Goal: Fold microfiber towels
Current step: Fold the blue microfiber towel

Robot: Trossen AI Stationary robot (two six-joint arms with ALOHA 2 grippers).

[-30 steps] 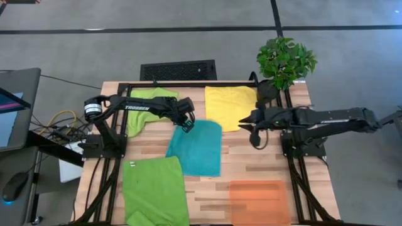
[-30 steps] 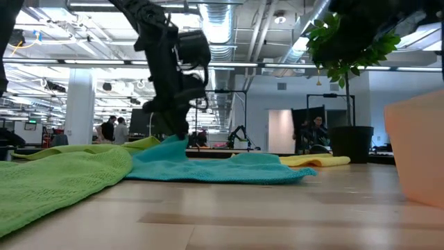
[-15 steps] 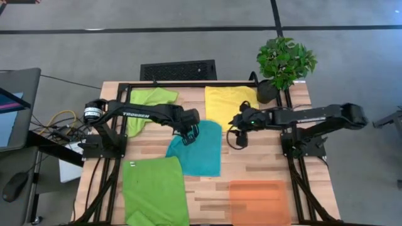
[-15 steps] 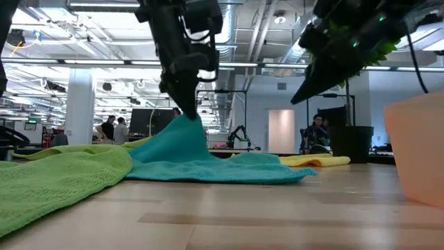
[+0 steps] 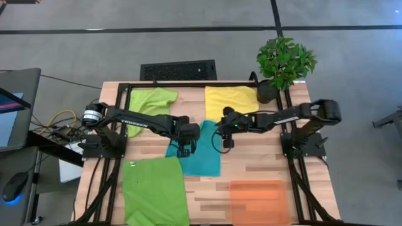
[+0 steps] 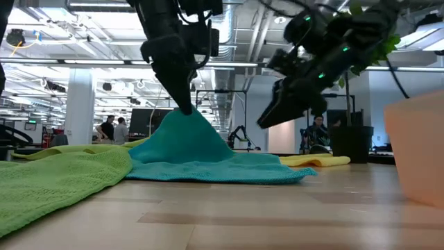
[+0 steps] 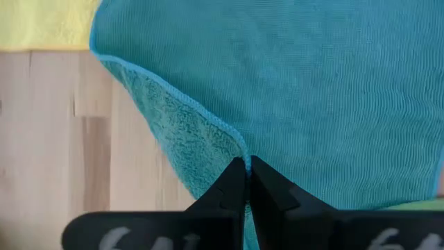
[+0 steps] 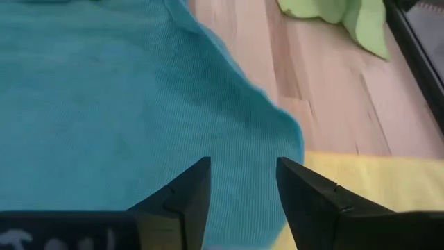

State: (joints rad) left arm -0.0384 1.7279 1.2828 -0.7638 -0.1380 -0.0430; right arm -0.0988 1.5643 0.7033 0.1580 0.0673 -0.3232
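Observation:
The teal towel (image 5: 207, 154) lies mid-table, and one part of it is drawn up into a peak (image 6: 187, 118). My left gripper (image 5: 184, 150) is shut on that peak. My right gripper (image 8: 243, 182) hovers open just above the teal towel's far right corner (image 8: 288, 139), touching nothing. The yellow towel (image 5: 231, 100) lies flat at the far edge. One lime green towel (image 5: 149, 103) lies crumpled at the far left. Another lime green towel (image 5: 154, 188) lies spread at the near left. My left gripper pinches the teal towel's hemmed edge (image 7: 238, 153) between its two fingertips, which come from above and point steeply down. The cloth is turned over there, so its fuzzy underside (image 7: 180, 132) shows. It rises like a tent to the fingers while the rest stays on the table.
An orange bin stands near the table's near right corner. A potted plant (image 5: 284, 63) stands at the far right corner. Bare wood (image 5: 251, 160) shows between the teal towel and the right arm's base.
My left gripper has carried the teal towel's far left part up and toward the table's near edge, raising a peak that stood lower before; the towel's right side has stayed flat. My right gripper has come down and toward the table's left, to the towel's far right corner.

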